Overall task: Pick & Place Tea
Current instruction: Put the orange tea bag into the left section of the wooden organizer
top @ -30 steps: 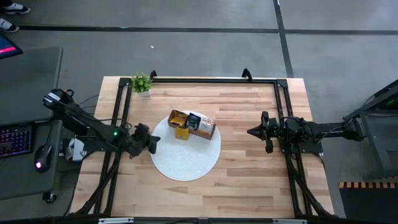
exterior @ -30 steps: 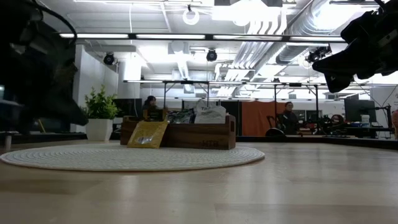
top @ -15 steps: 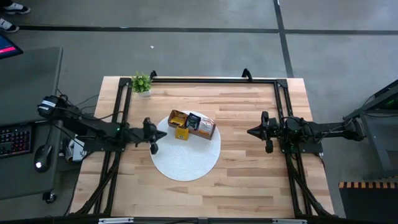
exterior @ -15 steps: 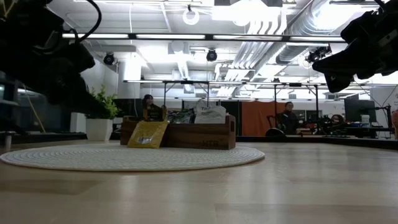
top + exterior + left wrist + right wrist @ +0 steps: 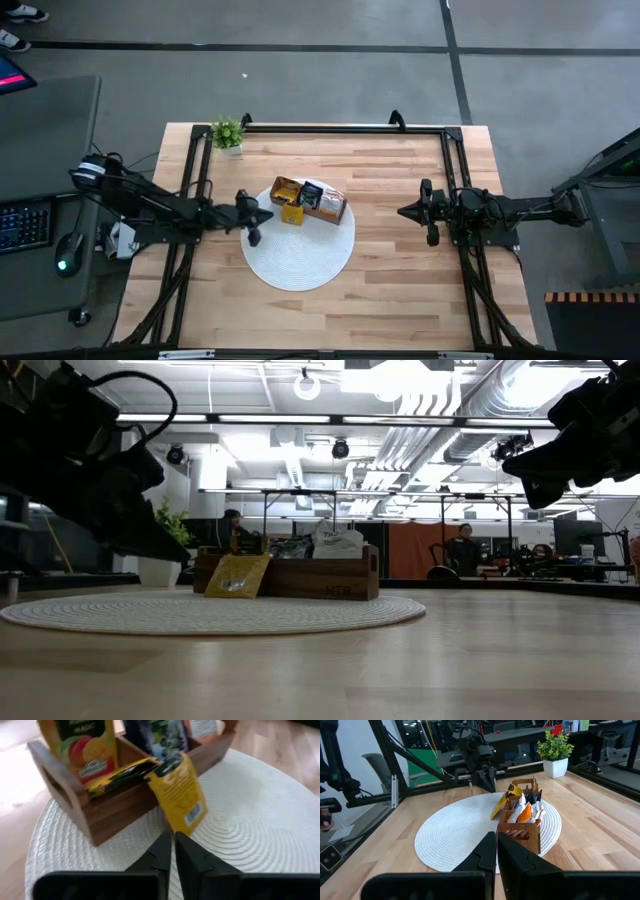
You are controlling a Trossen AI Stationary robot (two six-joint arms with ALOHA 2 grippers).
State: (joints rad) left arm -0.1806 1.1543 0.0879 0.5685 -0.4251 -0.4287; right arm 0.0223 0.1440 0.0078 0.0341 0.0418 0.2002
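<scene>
A yellow sachet leans against the box on the mat, and our left gripper, fingers pressed together, has swung in beside it for a pick while the right gripper waits pressed together.

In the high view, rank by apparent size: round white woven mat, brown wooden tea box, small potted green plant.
1. Round white woven mat, clearly largest.
2. Brown wooden tea box.
3. Small potted green plant, smallest.

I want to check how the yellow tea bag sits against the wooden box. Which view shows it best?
The left wrist view: the yellow tea bag is large near the middle of the frame, leaning on the wooden box. The low view shows it side-on, the right wrist view shows it farther off, and the high view shows it tiny.
</scene>
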